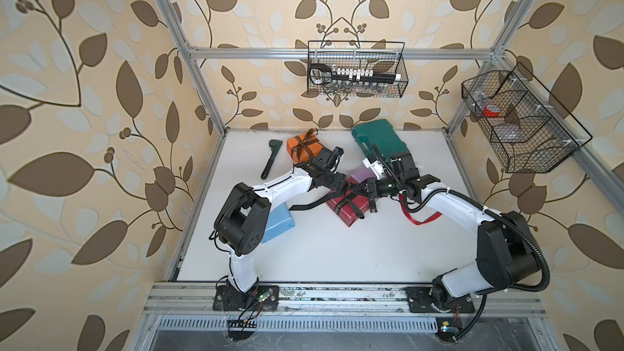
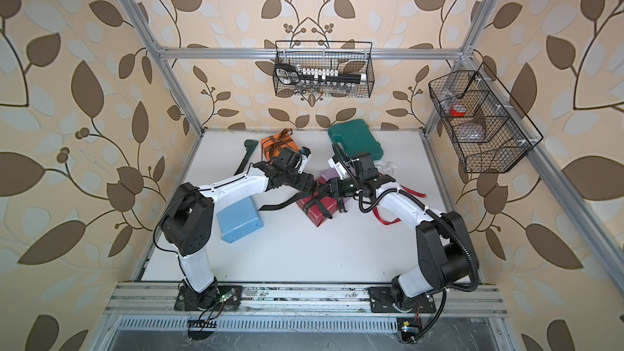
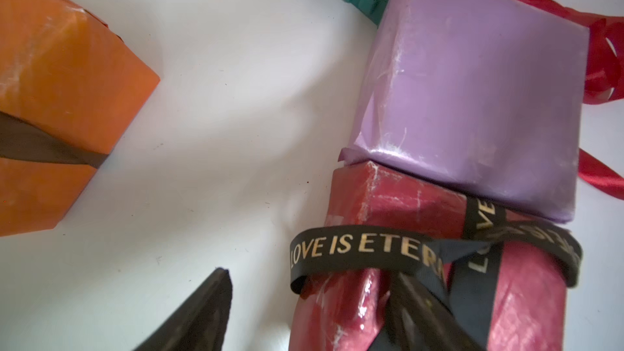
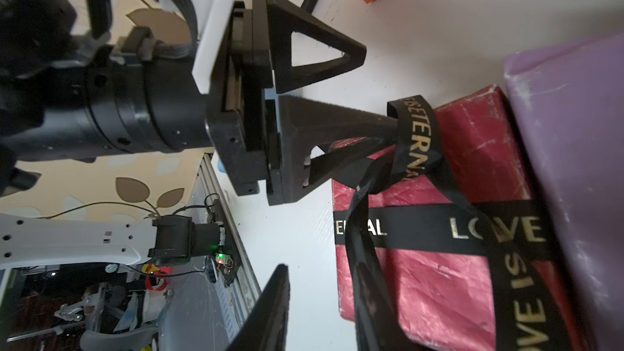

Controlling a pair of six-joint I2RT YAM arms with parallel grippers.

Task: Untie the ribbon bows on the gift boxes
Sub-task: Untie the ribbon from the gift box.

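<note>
Black ribbon point(image 4: 417, 140) loops one finger point(image 4: 337, 119) of spread left gripper point(image 4: 376, 87) (right gripper point(image 1: 354, 192) parted too).

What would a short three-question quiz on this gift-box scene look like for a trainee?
1. True or false: a ribbon is tied around the lilac paper-wrapped box.
2. The brown satin ribbon wraps: A the orange paper-wrapped box, B the light blue one, C the dark red one?
3. What loops over one of the fingers of the left gripper?
Key: 1 false; 2 A; 3 the black satin ribbon with gold lettering.
</note>
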